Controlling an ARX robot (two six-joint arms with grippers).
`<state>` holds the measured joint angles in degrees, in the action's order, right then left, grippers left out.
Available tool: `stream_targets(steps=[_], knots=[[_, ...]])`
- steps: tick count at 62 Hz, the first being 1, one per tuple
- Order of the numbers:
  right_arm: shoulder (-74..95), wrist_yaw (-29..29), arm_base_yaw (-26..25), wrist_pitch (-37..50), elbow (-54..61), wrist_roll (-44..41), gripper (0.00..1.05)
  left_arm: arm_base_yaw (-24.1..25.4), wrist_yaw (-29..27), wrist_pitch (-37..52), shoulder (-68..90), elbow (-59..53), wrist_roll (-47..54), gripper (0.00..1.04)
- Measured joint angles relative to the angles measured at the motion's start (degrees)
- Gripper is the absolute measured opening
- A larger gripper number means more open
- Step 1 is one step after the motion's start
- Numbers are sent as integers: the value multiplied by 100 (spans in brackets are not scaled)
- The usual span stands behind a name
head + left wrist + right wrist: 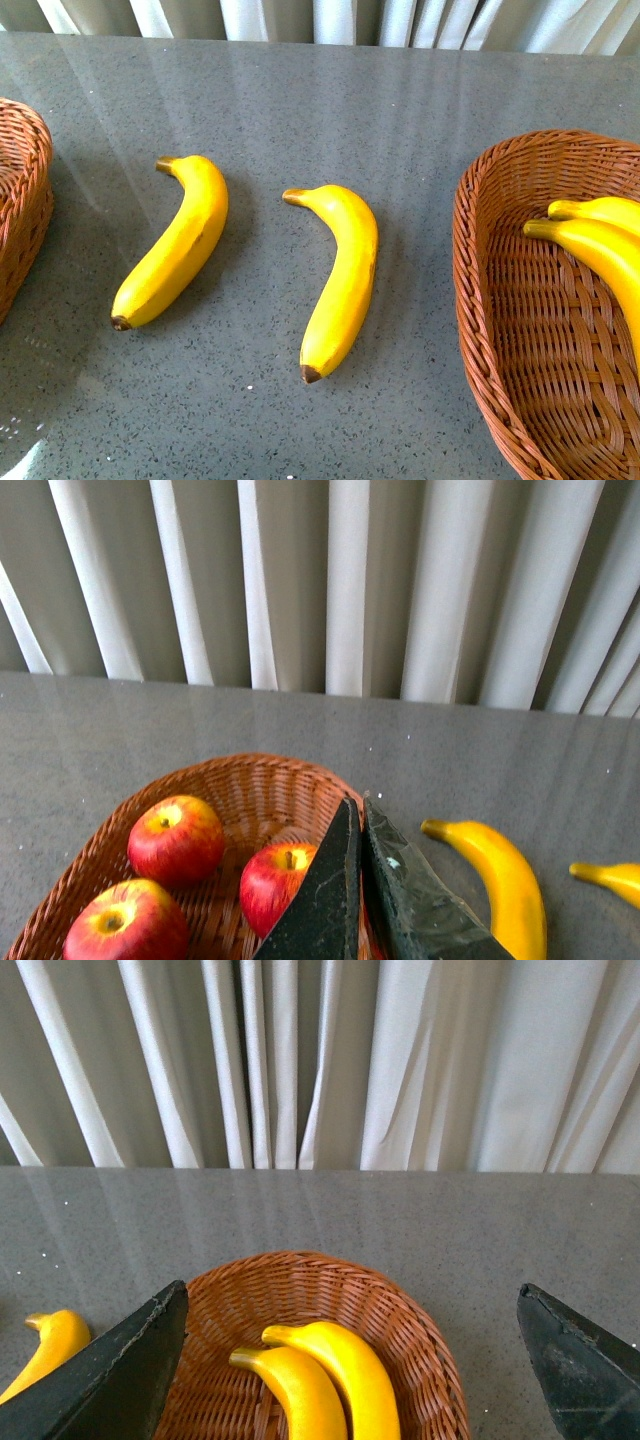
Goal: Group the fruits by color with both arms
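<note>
Grey desk (300, 90), curtains (300, 1060) behind. Three apples (175, 838) in left basket (260, 767), two bananas (320, 1380) in right basket (468, 250): colours kept apart. Two loose bananas (340, 280) mid-desk. Left end effector (360, 805) pinched together, empty; right end effector (350, 1292) spread wide.

A left banana (175, 245) and a right banana (343, 280), both glossy yellow, are lying apart on the grey surface (400, 110). Two more bananas (600, 252) are resting in the right basket (470, 260), while three red, yellow-streaked apples (176, 838) are sitting stem-up in the left basket (260, 770).
</note>
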<state>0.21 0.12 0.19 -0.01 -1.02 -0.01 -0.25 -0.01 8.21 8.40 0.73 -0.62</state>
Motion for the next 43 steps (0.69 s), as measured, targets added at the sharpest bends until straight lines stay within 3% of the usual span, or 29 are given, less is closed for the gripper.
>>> stream_targets(steps=[4,20,43], knots=[[0,2,0,0,0,0,96,0,0,-737,-579,0,0,2],[0,0,0,0,0,0,96,7,0,-824,-748,0,-2,2],[0,2,0,0,0,0,96,9,0,-824,-748,0,0,67]])
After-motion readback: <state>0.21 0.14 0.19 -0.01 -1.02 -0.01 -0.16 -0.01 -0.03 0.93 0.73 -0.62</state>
